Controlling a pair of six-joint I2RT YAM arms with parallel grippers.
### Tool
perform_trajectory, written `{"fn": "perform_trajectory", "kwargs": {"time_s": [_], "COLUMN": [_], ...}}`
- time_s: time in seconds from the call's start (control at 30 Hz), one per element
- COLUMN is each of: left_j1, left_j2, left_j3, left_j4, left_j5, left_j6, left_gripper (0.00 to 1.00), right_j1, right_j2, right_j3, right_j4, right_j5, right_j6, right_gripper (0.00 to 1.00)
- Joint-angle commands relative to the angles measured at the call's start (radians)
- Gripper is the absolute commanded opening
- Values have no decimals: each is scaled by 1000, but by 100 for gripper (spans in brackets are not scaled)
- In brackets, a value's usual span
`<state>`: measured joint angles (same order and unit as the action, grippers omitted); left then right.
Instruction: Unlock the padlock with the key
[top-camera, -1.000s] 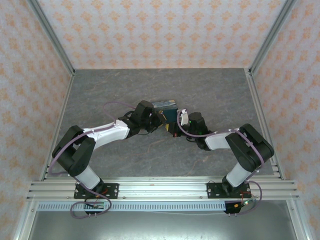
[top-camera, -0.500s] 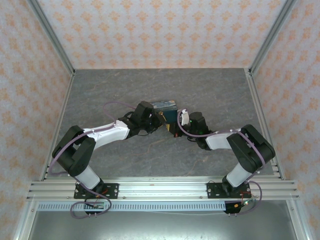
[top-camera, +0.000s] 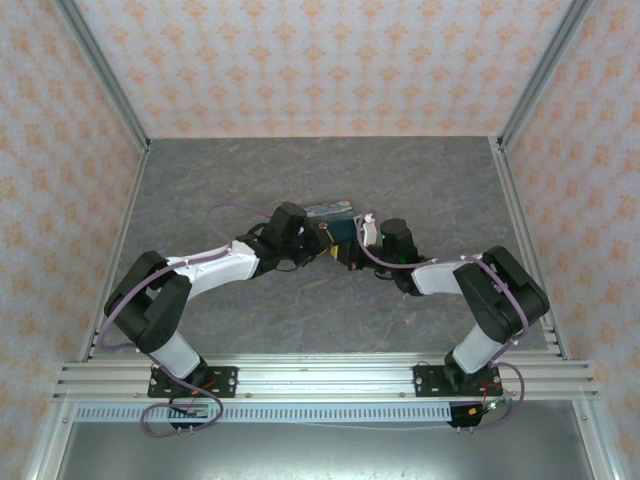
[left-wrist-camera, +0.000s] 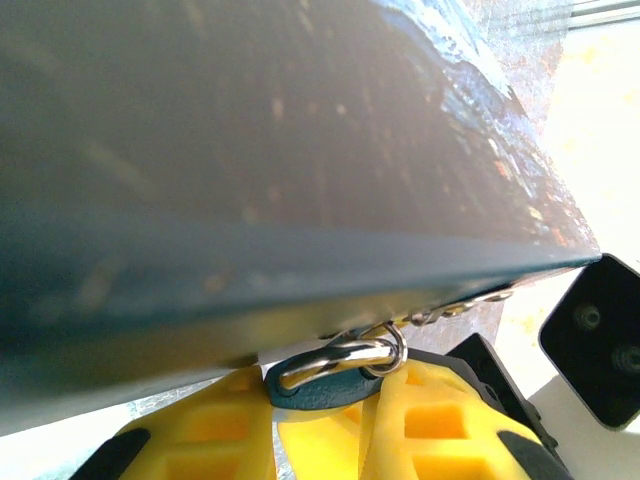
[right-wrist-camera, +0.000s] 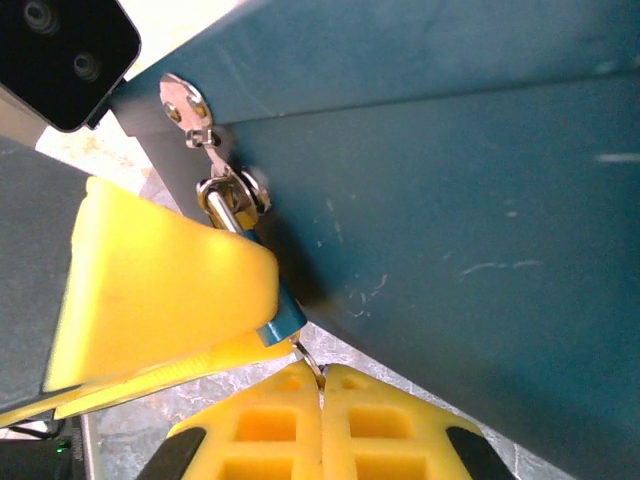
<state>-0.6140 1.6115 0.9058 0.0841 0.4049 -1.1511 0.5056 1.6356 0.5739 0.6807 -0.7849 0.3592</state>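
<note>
- The left fingers (left-wrist-camera: 440, 425), at the frame's bottom, clamped the teal padlock (left-wrist-camera: 318, 390) between them.
- The right fingers (right-wrist-camera: 385, 420) sat pressed together just under the padlock's end.
- Beyond, its shackle (left-wrist-camera: 340, 355) hooked the hasp (right-wrist-camera: 190, 105) of the tin (left-wrist-camera: 250, 150), mid-worktop (top-camera: 300, 170).

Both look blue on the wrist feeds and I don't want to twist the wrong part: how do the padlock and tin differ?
Size: the padlock is tiny; the tin is many times bigger. Grip: the left tool clamps the padlock; nothing grips the tin. Finish: the padlock is plain teal with a silver shackle; the tin has a painted lid. Both are dark blue-teal, joined at the tin's hasp.
</note>
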Motion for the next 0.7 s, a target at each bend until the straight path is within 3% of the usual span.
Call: {"fn": "perform_trajectory", "kwargs": {"time_s": [0.0, 0.67], "left_j1": [-24, -24], "left_j2": [-23, 98], "left_j3": [-22, -40], "left_j4": [11, 86], "left_j5": [82, 83], "left_j6": [17, 16], "left_gripper": [14, 14], "right_j1": [-14, 10], "right_j2": [14, 63], "right_j3": [56, -52], "right_j4": [134, 246], "right_j5": [-50, 45], "right_j6": [27, 94], "right_gripper": [0, 0]}}
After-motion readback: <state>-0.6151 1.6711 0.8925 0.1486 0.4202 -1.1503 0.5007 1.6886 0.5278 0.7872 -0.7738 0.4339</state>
